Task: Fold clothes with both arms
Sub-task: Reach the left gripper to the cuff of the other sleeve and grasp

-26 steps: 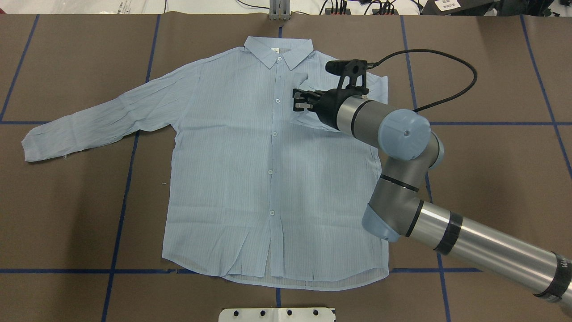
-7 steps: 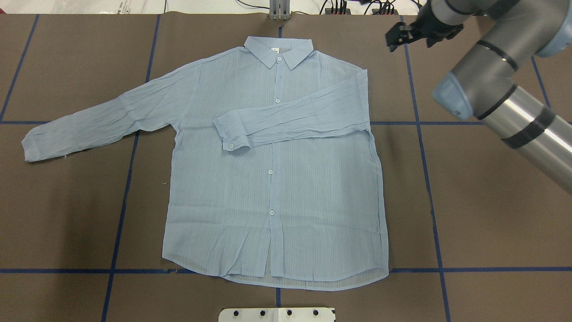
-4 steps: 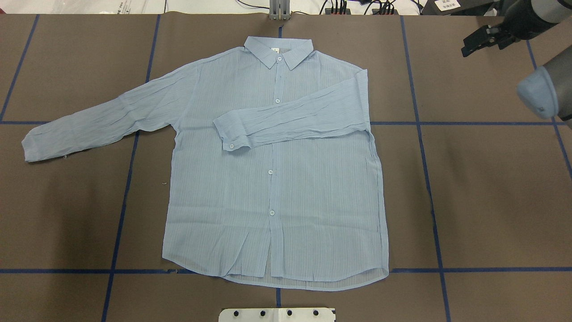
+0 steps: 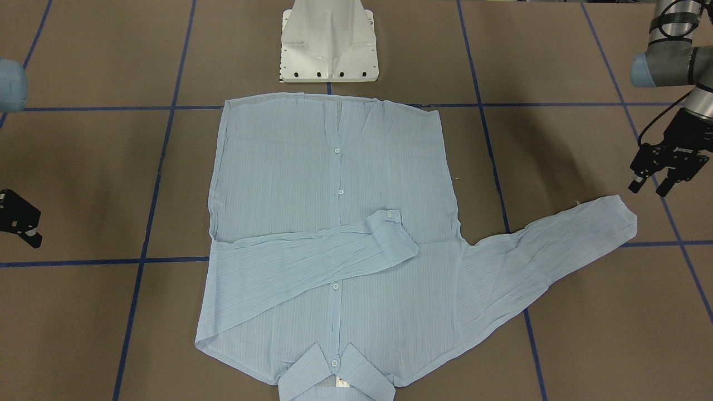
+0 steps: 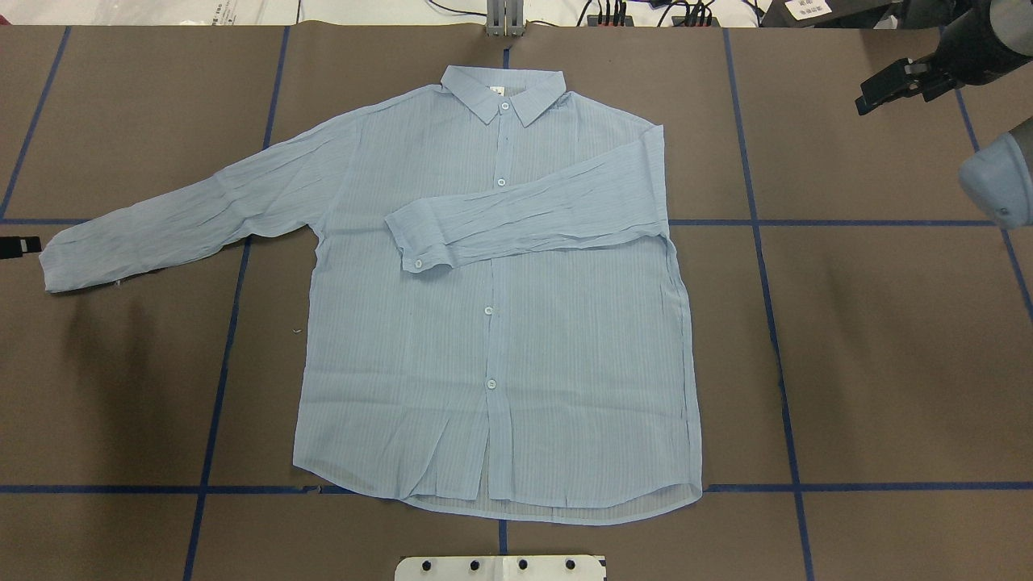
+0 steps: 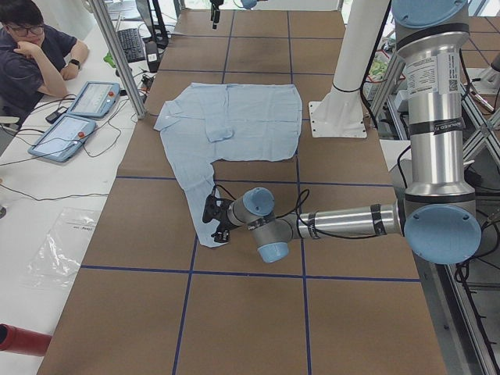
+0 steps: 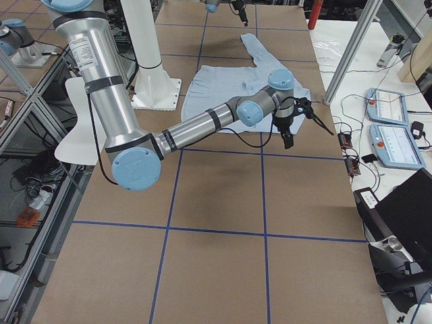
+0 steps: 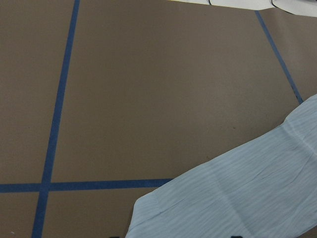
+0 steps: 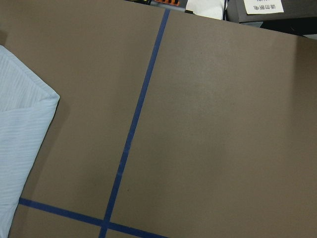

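Exterior front-facing shows the left gripper (image 4: 648,190) whole: it is pointed down, fingers parted, nothing held, just beside the outstretched sleeve's cuff (image 4: 615,214). The shirt (image 4: 334,167) is laid flat on the table (image 4: 83,312), with one sleeve folded across it. The right gripper (image 5: 884,85) is seen well apart from it, and its fingers are parted.

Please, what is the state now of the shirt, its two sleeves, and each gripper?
shirt: flat on the table, front up, buttoned.
folded sleeve: laid across the shirt front.
outstretched sleeve: spread out flat, not yet folded.
left gripper: open, empty, near the outstretched sleeve's end.
right gripper: away from the shirt, empty; open.
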`<state>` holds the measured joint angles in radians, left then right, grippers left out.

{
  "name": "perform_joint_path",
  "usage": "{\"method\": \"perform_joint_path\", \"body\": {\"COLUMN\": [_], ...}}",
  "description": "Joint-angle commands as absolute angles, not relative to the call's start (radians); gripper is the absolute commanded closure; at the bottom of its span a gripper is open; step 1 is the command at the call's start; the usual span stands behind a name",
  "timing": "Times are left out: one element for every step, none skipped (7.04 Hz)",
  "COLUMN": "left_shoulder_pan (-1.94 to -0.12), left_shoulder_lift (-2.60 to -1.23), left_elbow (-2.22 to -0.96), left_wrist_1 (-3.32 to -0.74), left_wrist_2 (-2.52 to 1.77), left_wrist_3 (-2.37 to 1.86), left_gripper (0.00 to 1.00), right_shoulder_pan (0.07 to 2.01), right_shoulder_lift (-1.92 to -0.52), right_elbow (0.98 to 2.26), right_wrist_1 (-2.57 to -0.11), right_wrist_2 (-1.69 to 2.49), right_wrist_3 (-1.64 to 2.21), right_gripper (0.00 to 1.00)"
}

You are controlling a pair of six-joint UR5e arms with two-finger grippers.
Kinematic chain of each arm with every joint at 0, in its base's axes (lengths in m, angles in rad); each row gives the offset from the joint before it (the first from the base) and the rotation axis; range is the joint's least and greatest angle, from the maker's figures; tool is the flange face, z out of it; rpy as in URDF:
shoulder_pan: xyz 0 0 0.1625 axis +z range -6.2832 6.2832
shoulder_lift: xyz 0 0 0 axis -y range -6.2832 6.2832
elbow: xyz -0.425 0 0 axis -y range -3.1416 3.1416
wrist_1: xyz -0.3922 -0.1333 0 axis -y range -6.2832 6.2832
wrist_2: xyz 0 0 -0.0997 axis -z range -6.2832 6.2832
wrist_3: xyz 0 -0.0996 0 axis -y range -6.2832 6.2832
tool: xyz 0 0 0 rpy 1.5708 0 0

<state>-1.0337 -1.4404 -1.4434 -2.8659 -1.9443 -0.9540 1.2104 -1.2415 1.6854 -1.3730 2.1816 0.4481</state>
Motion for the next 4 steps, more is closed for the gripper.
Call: {"method": "perform_joint_path", "body": {"left_shoulder_pan": [-0.965, -0.959, -0.941, -0.928], "left_shoulder_lift": [-1.459, -1.459, -1.459, -1.459], "left_elbow": [-1.404, -1.402, -1.396, -1.390], "left_wrist_1": [-2.867, -2.865, -2.864, -2.864], "left_wrist_2": [-1.885, -1.884, -1.876, -1.868], "left_wrist_3": [-0.968, -0.965, -0.965, -0.965], "left_gripper": [0.25, 0.25, 0.25, 0.25], "right_shoulder_pan": [1.210, 1.210, 1.210, 1.210], "right_shoulder_lift": [-1.246, -1.250, -1.252, -1.252], "right_elbow": [1.684, 1.684, 1.686, 1.686], "right_wrist_1": [-1.358, -1.356, -1.356, -1.356], "right_wrist_2": [2.180, 2.180, 2.180, 2.180], "right_wrist_3": [0.451, 0.451, 0.451, 0.449], "right_gripper": [0.00, 0.00, 0.00, 0.00]}}
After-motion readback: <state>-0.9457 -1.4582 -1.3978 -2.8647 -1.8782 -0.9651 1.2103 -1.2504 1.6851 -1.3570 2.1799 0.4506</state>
